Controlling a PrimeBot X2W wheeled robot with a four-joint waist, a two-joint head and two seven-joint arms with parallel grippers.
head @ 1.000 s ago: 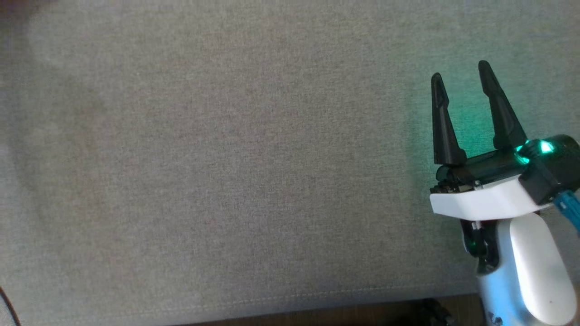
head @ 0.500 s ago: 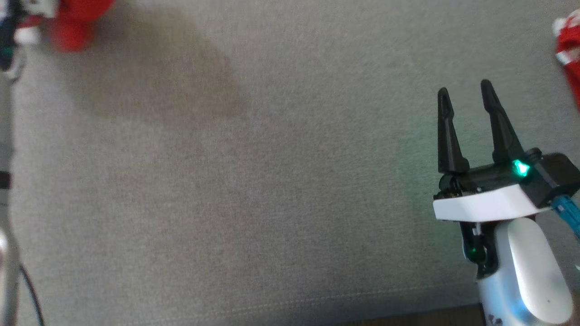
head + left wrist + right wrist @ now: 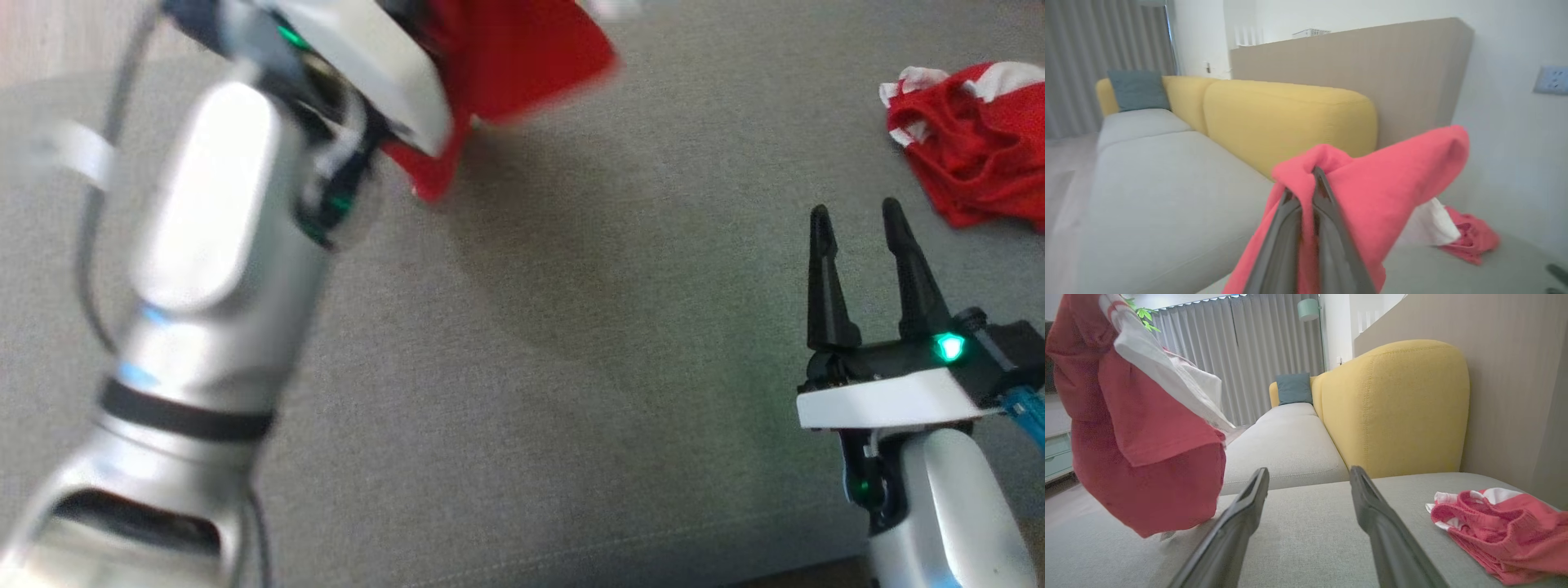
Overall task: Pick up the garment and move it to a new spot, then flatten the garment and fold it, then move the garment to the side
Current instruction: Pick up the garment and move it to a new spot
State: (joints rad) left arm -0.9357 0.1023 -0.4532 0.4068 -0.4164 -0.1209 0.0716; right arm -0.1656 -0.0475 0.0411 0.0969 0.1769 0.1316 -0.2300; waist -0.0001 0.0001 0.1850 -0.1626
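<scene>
Your L gripper (image 3: 1314, 171) is clamped tight on the red garment (image 3: 1392, 179). Its fingers are pressed together w/ a fold of cloth pinched btwn them, and the rest drapes down both sides.

In head view the garment hangs off the L gripper at top, left of centre, held up over the grey seat (image 3: 571, 367), w/ its shadow on the fabric below. Arm & cloth are motion-blurred there, so fine detail is lost. In R wrist view it hangs at upper left, red w/ a white striped part near the top. Its lowest edge doesn't touch the seat.

Your R gripper (image 3: 853, 214) is spread wide and holds nothing. It hovers low over the seat at lower right of head view, green LED lit on its body.

A 2nd garment (image 3: 971, 147), also red & white, lies crumpled on the seat just beyond and to the R of the R gripper's fingertips, not touching them.

Behind the seat is a yellow backrest (image 3: 1396, 404), w/ a teal cushion (image 3: 1293, 388) propped at the far end and grey curtains (image 3: 1241, 355) beyond. A wood-look panel (image 3: 1372, 61) stands behind the backrest, and there's a wall socket (image 3: 1551, 79) on the white wall.
</scene>
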